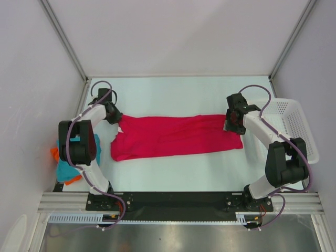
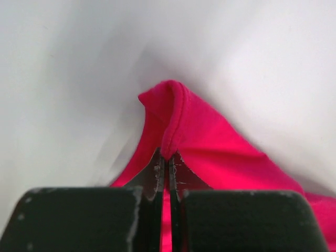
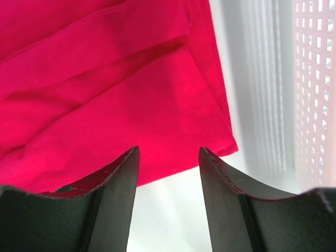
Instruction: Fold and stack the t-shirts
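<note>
The crimson-pink t-shirt (image 1: 173,137) lay across the middle of the desk (image 1: 173,94) as one long flat band, folded lengthwise, its left end bunched and a little wider than its right. My left hand (image 1: 117,121) sat at that left end, my right hand (image 1: 231,124) at the right end. The teal-blue t-shirt (image 1: 64,169) and orange t-shirt (image 1: 54,153) lay crumpled at the desk's left edge, partly behind my left arm, and showed only from above. My left wrist view showed what the top view could not: my left hand clenched on a rolled, stitched edge of the crimson cloth, which rose in a peak above my fingertips. My right wrist view showed my right hand released, its fingers (image 3: 123,173) apart over the shirt's hemmed corner, with the white mesh basket (image 3: 315,89) beside it.
</note>
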`<state>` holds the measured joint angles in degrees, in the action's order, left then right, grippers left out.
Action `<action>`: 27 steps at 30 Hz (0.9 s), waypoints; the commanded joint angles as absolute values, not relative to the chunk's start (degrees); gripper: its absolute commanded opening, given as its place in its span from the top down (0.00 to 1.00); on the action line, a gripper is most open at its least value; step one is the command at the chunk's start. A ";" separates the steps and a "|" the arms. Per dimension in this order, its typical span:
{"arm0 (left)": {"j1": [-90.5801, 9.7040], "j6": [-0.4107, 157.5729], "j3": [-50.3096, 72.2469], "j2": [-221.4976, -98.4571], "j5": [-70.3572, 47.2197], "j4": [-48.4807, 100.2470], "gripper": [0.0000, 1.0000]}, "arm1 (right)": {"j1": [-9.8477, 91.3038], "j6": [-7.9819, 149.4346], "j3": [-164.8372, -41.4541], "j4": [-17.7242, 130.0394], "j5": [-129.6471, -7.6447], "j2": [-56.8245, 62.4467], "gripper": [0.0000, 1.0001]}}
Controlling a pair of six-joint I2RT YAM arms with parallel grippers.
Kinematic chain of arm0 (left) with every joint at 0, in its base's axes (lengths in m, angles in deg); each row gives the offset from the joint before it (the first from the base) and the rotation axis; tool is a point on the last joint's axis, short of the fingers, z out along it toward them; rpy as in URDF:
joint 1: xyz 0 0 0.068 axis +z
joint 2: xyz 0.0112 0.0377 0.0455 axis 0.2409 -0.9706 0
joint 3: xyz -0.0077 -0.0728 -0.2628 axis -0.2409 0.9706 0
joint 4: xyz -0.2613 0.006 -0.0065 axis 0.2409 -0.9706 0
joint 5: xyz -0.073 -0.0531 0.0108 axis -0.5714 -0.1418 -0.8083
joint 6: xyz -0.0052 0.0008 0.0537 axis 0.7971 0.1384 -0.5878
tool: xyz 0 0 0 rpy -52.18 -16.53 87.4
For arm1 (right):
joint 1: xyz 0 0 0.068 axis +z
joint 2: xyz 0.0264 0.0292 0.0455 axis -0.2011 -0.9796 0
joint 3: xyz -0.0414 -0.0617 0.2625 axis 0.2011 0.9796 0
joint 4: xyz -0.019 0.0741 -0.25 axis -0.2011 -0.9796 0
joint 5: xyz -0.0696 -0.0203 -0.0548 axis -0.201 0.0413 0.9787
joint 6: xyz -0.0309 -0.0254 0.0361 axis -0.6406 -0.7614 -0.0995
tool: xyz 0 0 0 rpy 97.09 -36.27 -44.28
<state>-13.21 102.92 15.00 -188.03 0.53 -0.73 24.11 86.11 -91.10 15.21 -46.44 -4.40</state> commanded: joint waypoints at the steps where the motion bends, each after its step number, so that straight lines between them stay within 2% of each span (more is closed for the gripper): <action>1: -9.55 101.89 10.90 -186.79 1.44 -1.79 1.00 | 23.91 85.97 -93.34 15.88 -45.54 -4.61 0.45; 3: -8.67 101.81 10.19 -187.22 0.91 -1.97 1.00 | 23.82 86.32 -93.34 15.88 -45.10 -4.61 0.44; 5: -8.31 101.55 9.14 -187.75 -0.48 -1.89 0.94 | 23.73 86.59 -93.34 15.97 -45.10 -4.70 0.43; 8: -8.23 101.19 7.99 -188.72 -2.77 -1.80 0.68 | 23.64 87.11 -93.43 16.50 -45.80 -5.58 0.42; 9: -8.31 101.19 7.99 -188.46 -4.69 -1.62 0.51 | 23.64 87.20 -93.52 16.59 -46.32 -5.84 0.42; 11: -8.40 101.45 8.43 -187.85 -5.24 -1.27 0.41 | 23.73 87.64 -93.87 17.02 -46.68 -6.98 0.41; 12: -8.40 101.54 8.69 -187.06 -4.81 -1.36 0.32 | 23.73 87.64 -94.04 17.29 -46.77 -7.34 0.41; 15: -8.40 101.28 9.22 -185.74 -4.89 -1.79 0.26 | 23.73 87.73 -95.97 17.90 -46.77 -9.44 0.41; 27: -13.32 100.75 20.29 -176.77 -7.26 0.93 0.25 | 23.91 86.68 -114.60 15.80 -44.75 -25.08 0.39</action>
<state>-12.29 101.50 17.32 -180.75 -5.72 -0.97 23.87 87.40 -109.64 16.26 -46.77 -21.60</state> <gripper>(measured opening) 0.750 0.609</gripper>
